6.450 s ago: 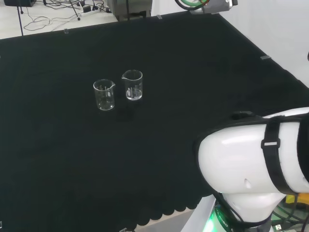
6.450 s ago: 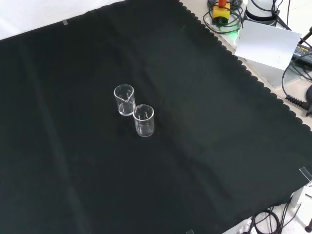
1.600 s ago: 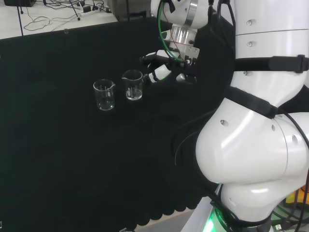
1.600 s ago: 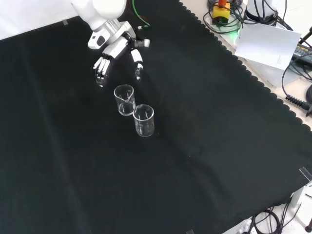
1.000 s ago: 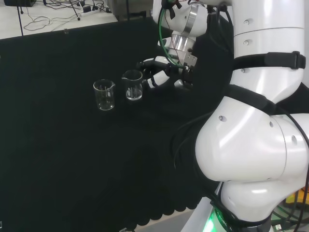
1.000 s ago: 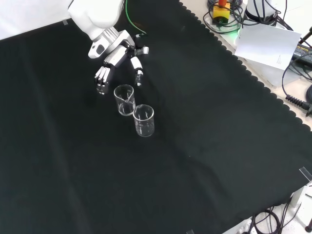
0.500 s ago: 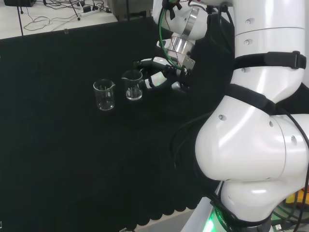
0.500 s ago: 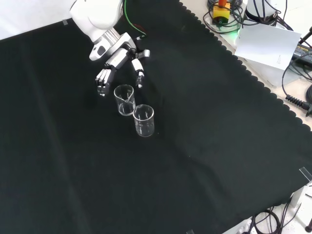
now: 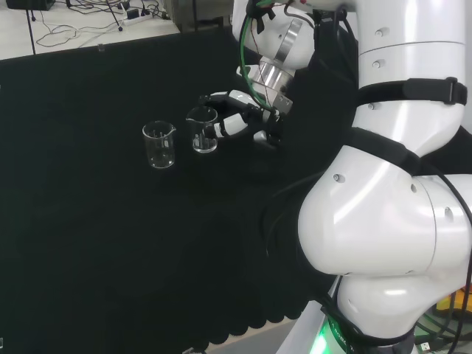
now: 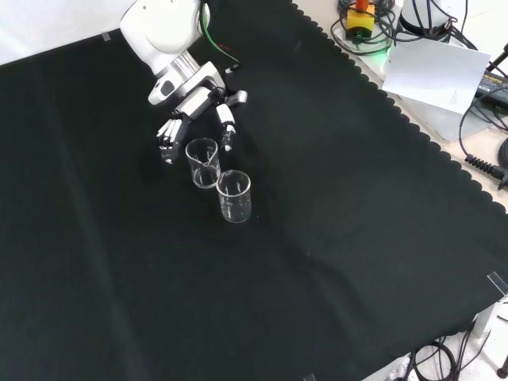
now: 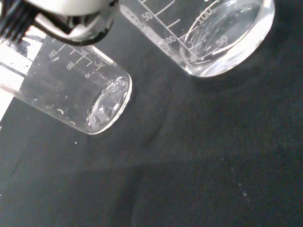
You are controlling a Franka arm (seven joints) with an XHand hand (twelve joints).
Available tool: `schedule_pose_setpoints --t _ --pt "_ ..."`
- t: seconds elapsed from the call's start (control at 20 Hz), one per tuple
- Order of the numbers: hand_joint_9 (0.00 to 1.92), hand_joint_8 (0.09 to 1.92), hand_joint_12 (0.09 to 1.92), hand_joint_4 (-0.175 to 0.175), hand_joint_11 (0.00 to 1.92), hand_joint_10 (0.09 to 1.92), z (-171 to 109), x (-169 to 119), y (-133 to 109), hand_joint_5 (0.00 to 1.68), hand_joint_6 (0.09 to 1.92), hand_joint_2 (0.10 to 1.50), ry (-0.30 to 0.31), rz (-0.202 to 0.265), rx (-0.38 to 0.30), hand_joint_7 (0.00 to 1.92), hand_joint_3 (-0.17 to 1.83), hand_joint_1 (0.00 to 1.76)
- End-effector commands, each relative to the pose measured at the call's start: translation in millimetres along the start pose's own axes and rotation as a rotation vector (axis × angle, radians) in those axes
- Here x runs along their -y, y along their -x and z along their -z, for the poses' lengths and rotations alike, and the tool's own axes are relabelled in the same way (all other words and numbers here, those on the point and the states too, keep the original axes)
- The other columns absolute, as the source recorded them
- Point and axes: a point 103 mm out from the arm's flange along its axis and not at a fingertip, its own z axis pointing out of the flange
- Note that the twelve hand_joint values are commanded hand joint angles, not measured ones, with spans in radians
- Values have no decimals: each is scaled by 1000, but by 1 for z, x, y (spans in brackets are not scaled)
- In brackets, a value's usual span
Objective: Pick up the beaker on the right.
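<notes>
Standing upright on the black cloth of the worktop, two clear beakers sit just beside each other. In the head view the right beaker has the hand reaching in from its right, the fingers spread wide and straddling it, one side far, the thumb near; whether they touch the glass I cannot tell. The left beaker stands free.
</notes>
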Motion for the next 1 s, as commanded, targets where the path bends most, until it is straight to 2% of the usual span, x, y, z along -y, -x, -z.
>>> schedule_pose_setpoints --t 0.05,0.25,0.5,1.0 --pt "370 631 1375 -44 0 623 2 5 10 424 87 534 25 -7 -53 240 545 861" --pt "372 631 1377 -45 0 621 -1 3 9 430 87 535 35 -3 -73 243 547 867" --pt "371 631 1377 -44 0 617 -3 2 6 439 87 535 40 15 -66 244 550 870" --pt "361 628 1370 -43 0 607 -7 0 6 449 87 534 56 17 -76 241 556 878"
